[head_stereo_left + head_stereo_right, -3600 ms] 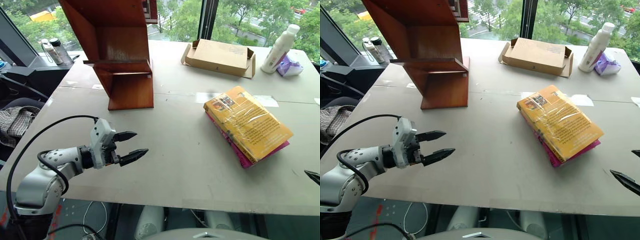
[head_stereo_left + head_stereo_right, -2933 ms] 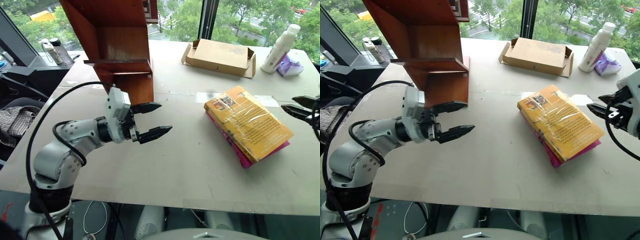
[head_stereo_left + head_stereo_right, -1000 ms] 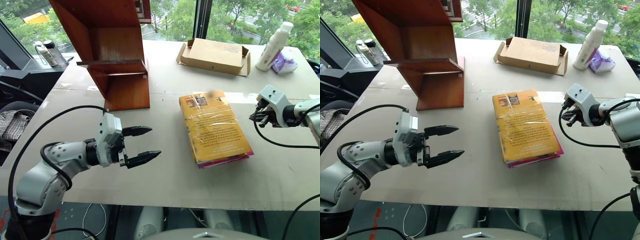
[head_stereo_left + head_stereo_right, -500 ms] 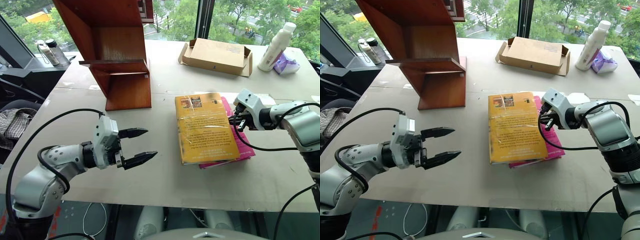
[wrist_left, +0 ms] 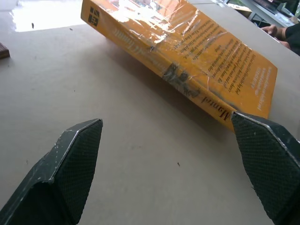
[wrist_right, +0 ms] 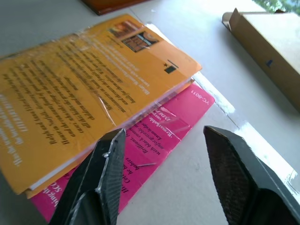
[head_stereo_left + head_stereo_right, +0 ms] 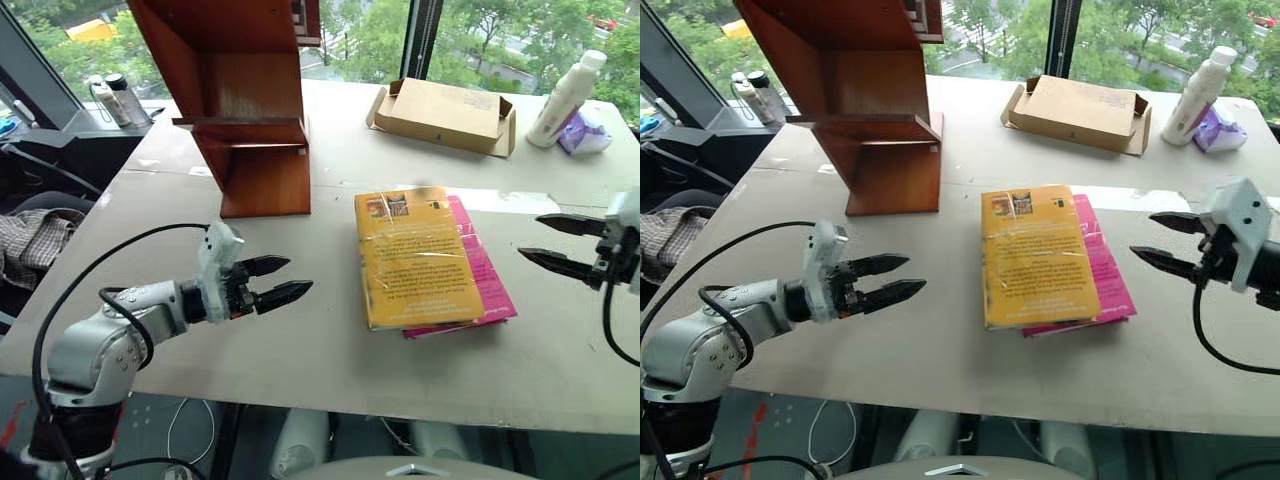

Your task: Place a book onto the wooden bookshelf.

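**Right gripper backs off the books**

Pulled back from the book's (image 7: 418,257) edge, the right gripper (image 7: 548,245) now hangs at three o'clock of it with fingers spread, empty. Yellow book lies mid-table, askew on a pink book (image 7: 478,262). Left gripper (image 7: 275,280), parted and empty, hovers at nine o'clock. Wooden bookshelf (image 7: 240,95) stands at eleven.

Bright daylight comes through the windows (image 7: 470,30) behind the bookshelf (image 7: 245,100). Glare streaks the book (image 5: 187,51).
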`<action>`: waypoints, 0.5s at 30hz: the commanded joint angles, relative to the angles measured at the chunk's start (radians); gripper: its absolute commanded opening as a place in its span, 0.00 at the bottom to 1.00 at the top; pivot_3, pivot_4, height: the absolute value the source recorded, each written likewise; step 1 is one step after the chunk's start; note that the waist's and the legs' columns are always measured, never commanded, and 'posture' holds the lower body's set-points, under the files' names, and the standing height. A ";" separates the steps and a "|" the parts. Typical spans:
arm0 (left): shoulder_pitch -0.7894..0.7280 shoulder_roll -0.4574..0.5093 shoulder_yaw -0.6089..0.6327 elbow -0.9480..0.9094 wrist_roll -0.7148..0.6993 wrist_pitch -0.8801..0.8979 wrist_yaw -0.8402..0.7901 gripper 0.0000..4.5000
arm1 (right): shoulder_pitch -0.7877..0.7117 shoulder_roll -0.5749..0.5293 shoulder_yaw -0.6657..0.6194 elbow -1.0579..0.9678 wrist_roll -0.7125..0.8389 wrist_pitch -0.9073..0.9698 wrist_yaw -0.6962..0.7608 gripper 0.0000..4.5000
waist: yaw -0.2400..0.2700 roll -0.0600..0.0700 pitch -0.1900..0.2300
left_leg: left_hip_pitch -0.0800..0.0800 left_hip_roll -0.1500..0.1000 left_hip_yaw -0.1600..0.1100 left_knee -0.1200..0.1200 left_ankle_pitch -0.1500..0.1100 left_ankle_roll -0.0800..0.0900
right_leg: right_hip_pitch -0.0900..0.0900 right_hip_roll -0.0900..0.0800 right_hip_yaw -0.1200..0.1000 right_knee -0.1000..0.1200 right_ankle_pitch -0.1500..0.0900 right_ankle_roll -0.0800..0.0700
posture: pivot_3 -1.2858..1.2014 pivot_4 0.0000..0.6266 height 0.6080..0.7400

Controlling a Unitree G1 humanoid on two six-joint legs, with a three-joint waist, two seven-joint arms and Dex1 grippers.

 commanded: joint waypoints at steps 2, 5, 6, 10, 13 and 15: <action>-0.165 -0.004 -0.008 0.145 -0.146 0.267 0.019 1.00 | 0.125 0.010 -0.216 -0.081 0.168 -0.017 0.101 0.99 | -0.005 0.000 0.000 | 0.001 0.000 0.001 0.000 0.000 0.000 | 0.000 0.000 0.001 0.002 -0.001 0.000 | 0.52 0.24 1.00; -0.278 -0.052 -0.033 0.287 -0.160 0.401 0.048 1.00 | 0.170 0.008 -0.273 -0.054 0.239 -0.035 0.144 0.99 | -0.013 0.000 0.000 | 0.002 0.000 0.002 0.002 0.000 0.000 | 0.000 0.001 0.003 0.005 -0.002 0.002 | 0.52 0.24 1.00; -0.310 -0.063 -0.042 0.331 -0.154 0.435 0.055 1.00 | 0.178 0.002 -0.275 -0.043 0.246 -0.041 0.154 0.99 | -0.012 -0.001 0.000 | 0.003 -0.001 0.002 0.002 0.000 0.000 | 0.000 0.001 0.003 0.006 -0.002 0.002 | 0.52 0.24 1.00; -0.404 -0.152 -0.031 0.487 -0.152 0.546 0.086 1.00 | 0.168 -0.039 -0.245 0.022 0.288 -0.039 0.180 0.99 | -0.012 -0.001 0.000 | 0.002 -0.001 0.002 0.003 0.000 0.000 | 0.000 0.001 0.003 0.007 0.000 0.000 | 0.52 0.24 1.00; -0.459 -0.217 -0.009 0.573 -0.136 0.588 0.121 1.00 | 0.162 -0.065 -0.225 0.034 0.315 -0.033 0.192 0.99 | -0.011 -0.002 0.000 | 0.001 -0.001 0.001 0.003 0.000 0.000 | -0.001 0.001 0.004 0.007 0.000 0.000 | 0.52 0.24 1.00; -0.487 -0.258 0.008 0.613 -0.132 0.605 0.141 1.00 | 0.164 -0.077 -0.216 0.038 0.325 -0.035 0.200 0.99 | -0.008 -0.002 0.000 | 0.001 -0.001 0.001 0.003 0.000 0.000 | -0.001 0.001 0.003 0.007 0.000 0.000 | 0.52 0.24 1.00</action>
